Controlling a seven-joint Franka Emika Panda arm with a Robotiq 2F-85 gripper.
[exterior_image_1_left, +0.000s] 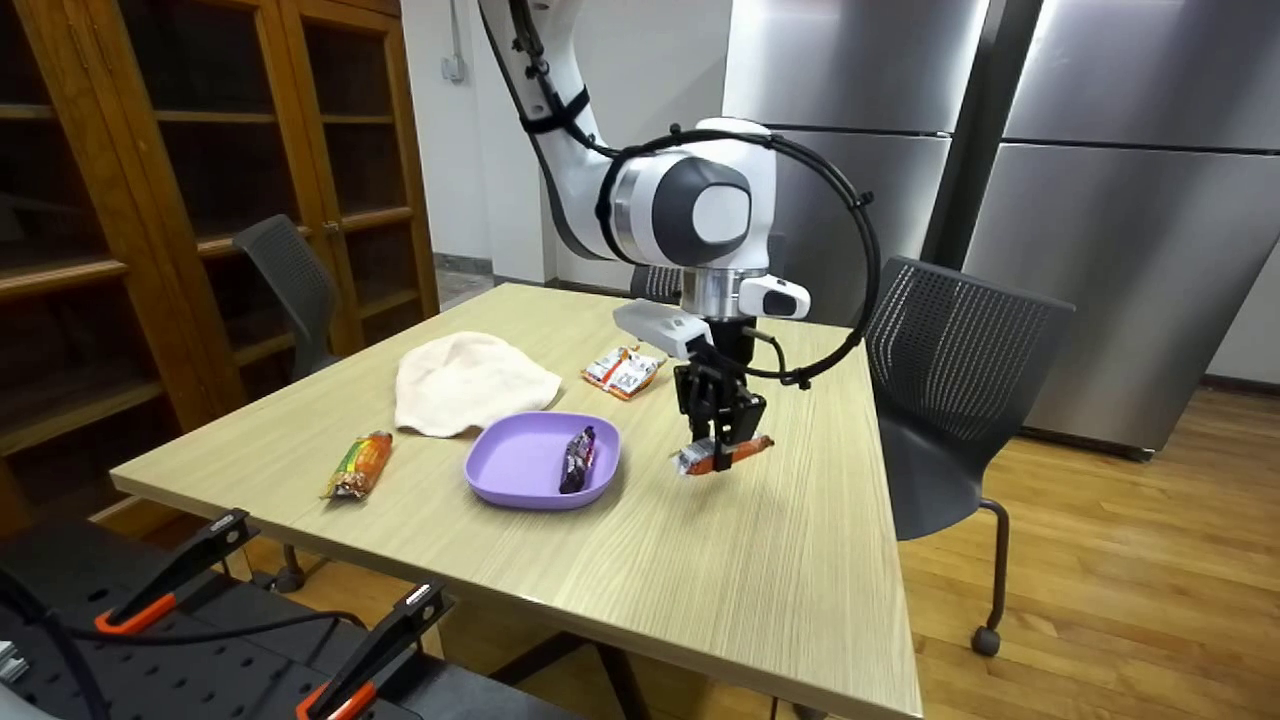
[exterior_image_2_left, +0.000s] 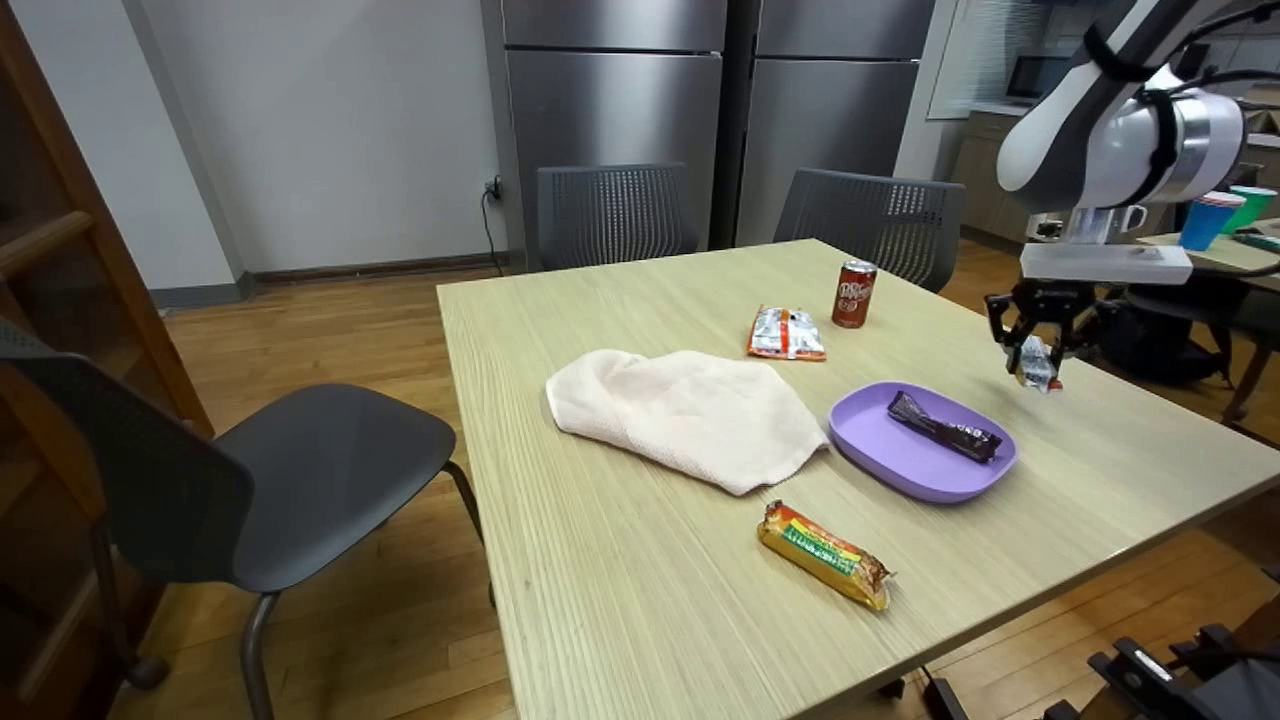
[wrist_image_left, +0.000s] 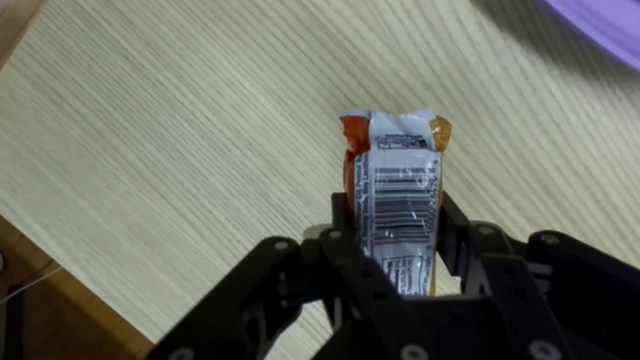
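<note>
My gripper (exterior_image_1_left: 712, 448) is shut on a wrapped snack packet (exterior_image_1_left: 742, 452), with a finger on each long side. In the wrist view the packet (wrist_image_left: 400, 175) shows a white barcode face with orange-red and gold edges; its near end is hidden by the gripper (wrist_image_left: 393, 200). The packet (exterior_image_2_left: 1036, 362) appears slightly above the table; the exact height is hard to tell. A purple plate (exterior_image_1_left: 510, 455) is nearest, holding a dark wrapped bar (exterior_image_1_left: 577, 460). The plate's edge also shows in the wrist view (wrist_image_left: 610, 25).
A pale cloth (exterior_image_2_left: 690, 410) lies beside the plate. A gold-and-red packet (exterior_image_2_left: 825, 553), a silver-and-orange bag (exterior_image_2_left: 786, 333) and a red can (exterior_image_2_left: 853, 294) are on the table (exterior_image_1_left: 760, 580). Chairs (exterior_image_1_left: 950, 400) stand around it.
</note>
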